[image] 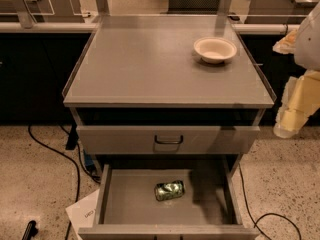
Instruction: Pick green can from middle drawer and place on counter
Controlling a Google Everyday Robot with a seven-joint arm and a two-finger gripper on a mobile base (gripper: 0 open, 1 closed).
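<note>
Right of the counter hangs the end effector, clear of it, its grip unreadable.

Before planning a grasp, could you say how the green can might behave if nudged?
Lying sideways in the flat-floored grey metal drawer, the small shiny dark-green drink can would probably roll. Its glossy skin may slip. The end effector hangs right of the grey counter.

Green can lying in open middle drawer, end effector at right, beside counter
</note>
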